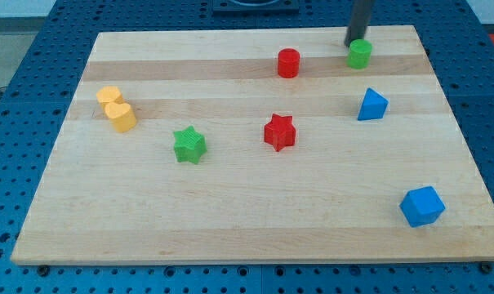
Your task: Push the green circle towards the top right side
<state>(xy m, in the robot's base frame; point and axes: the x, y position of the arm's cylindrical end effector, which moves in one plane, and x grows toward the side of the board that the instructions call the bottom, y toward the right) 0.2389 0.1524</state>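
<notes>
Nearest, toward the view's bottom right: blue cube [422,206], matte, sharp-edged. Mid-table: green star [189,144], red star [279,131], blue wedge-like block [372,104], and at the view's left two yellow blocks touching [116,109], shape unclear. Farther: red cylinder [288,63]. Farthest: green circle [360,54], already near the top right of the pale, grain-striped wooden table [230,212]. The tool is a bare rod, grips nothing; my tip [350,43] sits at the circle's upper-left edge, seemingly touching. Judgement: a short, slow nudge rightward suffices; push through the centre so the round block doesn't roll off-line or leave the edge.
</notes>
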